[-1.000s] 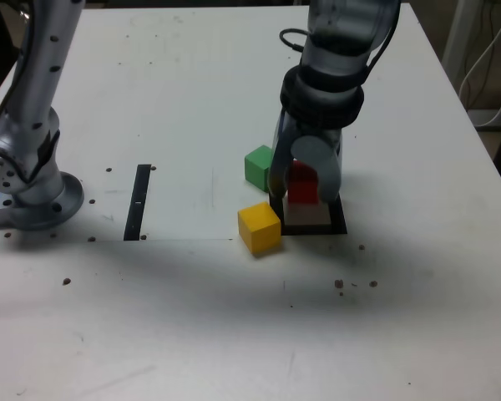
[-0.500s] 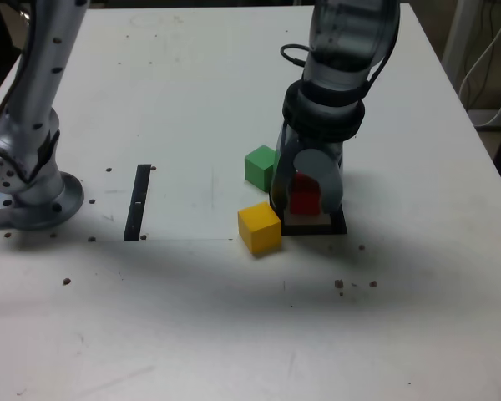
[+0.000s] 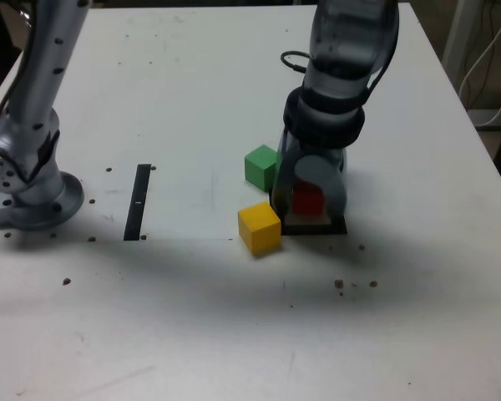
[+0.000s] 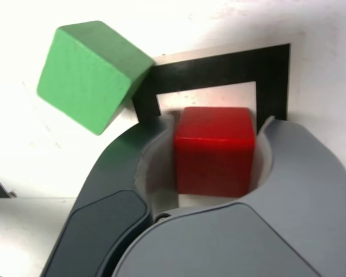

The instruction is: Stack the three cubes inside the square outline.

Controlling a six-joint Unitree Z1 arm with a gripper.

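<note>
Right of centre in the exterior view, we're placing the red block (image 3: 308, 200) inside the black square (image 3: 315, 230), jaws open around it; next, we should lift straight clear.

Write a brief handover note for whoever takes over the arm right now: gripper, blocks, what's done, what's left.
Gripper: open slightly, jaws on either side of the red block; whether either jaw touches it is unclear.
Red block: within the black square outline, apparently down on the table.
Green block and yellow block: outside the outline, on its left side in the exterior view, yellow nearer the camera.
Done: red seems placed as the base.
Left: back the gripper off red, then stack yellow and green on it.
</note>
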